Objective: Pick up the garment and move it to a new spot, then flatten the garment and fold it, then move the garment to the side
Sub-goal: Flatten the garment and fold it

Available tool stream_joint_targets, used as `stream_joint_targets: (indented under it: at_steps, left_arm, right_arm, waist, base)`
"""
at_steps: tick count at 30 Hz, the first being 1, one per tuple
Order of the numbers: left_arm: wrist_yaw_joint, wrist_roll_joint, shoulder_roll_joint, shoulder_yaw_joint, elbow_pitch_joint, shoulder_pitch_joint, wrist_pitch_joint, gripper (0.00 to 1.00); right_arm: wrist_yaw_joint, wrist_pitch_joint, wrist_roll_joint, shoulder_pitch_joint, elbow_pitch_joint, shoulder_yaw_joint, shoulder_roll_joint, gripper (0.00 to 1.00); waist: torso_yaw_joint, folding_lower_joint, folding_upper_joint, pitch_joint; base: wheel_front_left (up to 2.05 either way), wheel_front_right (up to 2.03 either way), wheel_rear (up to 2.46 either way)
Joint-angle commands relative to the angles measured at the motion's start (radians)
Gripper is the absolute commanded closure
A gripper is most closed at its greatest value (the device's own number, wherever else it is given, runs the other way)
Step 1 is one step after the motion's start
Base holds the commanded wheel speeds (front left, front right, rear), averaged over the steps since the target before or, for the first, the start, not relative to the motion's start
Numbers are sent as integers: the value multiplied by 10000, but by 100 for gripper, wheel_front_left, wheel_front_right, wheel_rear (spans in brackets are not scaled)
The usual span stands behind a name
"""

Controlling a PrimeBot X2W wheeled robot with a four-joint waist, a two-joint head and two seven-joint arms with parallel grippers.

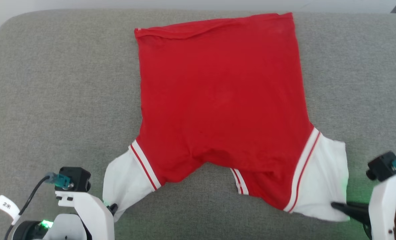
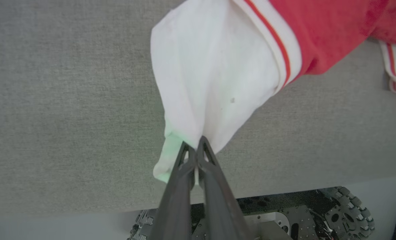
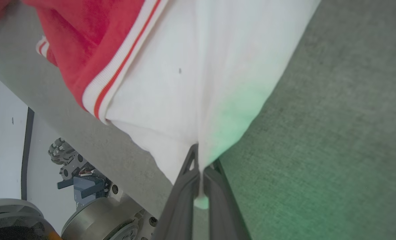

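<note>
The garment (image 1: 221, 100) is bright red cloth spread flat on a grey cushion (image 1: 51, 100), with white striped end panels at its near corners. My left gripper (image 1: 112, 208) is shut on the left white panel (image 2: 211, 76) at its lower edge; in the left wrist view my left gripper (image 2: 194, 146) pinches the cloth tip. My right gripper (image 1: 334, 205) is shut on the right white panel (image 3: 191, 73); in the right wrist view my right gripper (image 3: 199, 153) clamps its hem. A small striped cuff (image 1: 239, 180) peeks out under the red cloth's near middle.
The grey cushion stretches wide to the left and right (image 1: 358, 83) of the garment. Its near edge (image 2: 84, 210) lies just beneath my grippers, with the robot's wheeled base (image 2: 318, 213) and pale floor (image 3: 4, 133) below it.
</note>
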State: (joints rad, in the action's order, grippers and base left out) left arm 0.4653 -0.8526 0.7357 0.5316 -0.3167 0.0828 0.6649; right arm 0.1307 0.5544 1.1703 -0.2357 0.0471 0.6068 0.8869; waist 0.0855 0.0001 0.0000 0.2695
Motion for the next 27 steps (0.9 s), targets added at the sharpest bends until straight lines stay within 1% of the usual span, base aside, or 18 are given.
stream_joint_targets:
  at_steps: [1, 3, 5, 6, 7, 8, 10, 12, 18, 19, 20, 22, 23, 25, 27]
  left_arm:
    - [90, 50, 36, -46, -184, -158, -45, 100]
    - [172, -4, -8, -74, -303, -317, -144, 100]
    - [104, -26, -95, -103, -340, -345, -308, 100]
    - [26, 6, -137, -84, -298, -302, -390, 100]
    - [-32, 17, -211, -69, -235, -242, -459, 100]
    - [-124, 41, -281, -27, -183, -156, -538, 100]
    - [-282, 123, -402, 32, -33, 25, -691, 100]
    - [-448, 159, -568, 121, 126, 139, -825, 100]
    - [-833, 285, -972, 263, 415, 490, -1269, 100]
    - [-833, 285, -972, 263, 415, 490, -1269, 100]
    - [-881, 292, -1033, 290, 455, 554, -1320, 100]
    - [-989, 303, -1165, 369, 522, 687, -1408, 100]
    - [-1108, 369, -1314, 473, 568, 887, -1481, 100]
    - [-1221, 456, -1457, 594, 644, 1097, -1507, 100]
    - [-1363, 541, -1639, 735, 706, 1356, -1546, 100]
  right_arm:
    - [0, 87, -74, 376, -152, -168, 31, 100]
    - [-1, 118, -281, 839, -216, -508, -73, 100]
    - [-6, 98, -726, 1128, -55, -833, -377, 100]
    - [-6, 165, -958, 1254, 92, -982, -608, 79]
    - [-15, 158, -1300, 1303, 276, -1156, -840, 30]
    - [-27, 207, -1632, 1329, 454, -1354, -1082, 0]
    - [-41, 367, -2313, 1348, 625, -1692, -1508, 0]
    - [-80, 541, -2777, 1337, 538, -2207, -1893, 0]
    - [-1, 1203, -3996, 1281, -1051, -3989, -2718, 0]
    - [-1, 1203, -3996, 1281, -1051, -3989, -2718, 0]
    - [-1, 1293, -4219, 1169, -1298, -4328, -2848, 0]
    - [-1, 1415, -4669, 834, -1665, -5037, -3227, 0]
    - [-1, 1454, -5230, 306, -1841, -5599, -3553, 0]
    - [-1, 1463, -5670, -354, -1705, -5942, -3884, 0]
    - [-1, 1419, -6007, -1179, -1353, -6084, -4050, 0]
  waist:
    - [51, -1, 0, 28]
    - [87, -1, 0, 53]
    - [119, -1, 0, 71]
    - [130, -1, 0, 70]
    - [138, -1, 0, 64]
    - [151, -1, 0, 57]
    - [177, -1, 0, 27]
    - [190, -1, 0, -21]
    - [330, -1, 0, -33]
    - [330, -1, 0, -33]
    - [382, -1, 0, 12]
    - [504, -1, 0, 126]
    - [667, -1, 0, 293]
    - [853, -1, 0, 490]
    - [1072, -1, 0, 707]
  base:
    - [0, 0, 0]
    - [0, 0, 0]
    - [0, 0, 0]
    - [0, 0, 0]
    - [0, 0, 0]
    - [0, 0, 0]
    - [0, 0, 0]
    - [0, 0, 0]
    - [0, 0, 0]
    - [0, 0, 0]
    - [0, 0, 0]
    - [0, 0, 0]
    - [0, 0, 0]
    - [0, 0, 0]
    - [0, 0, 0]
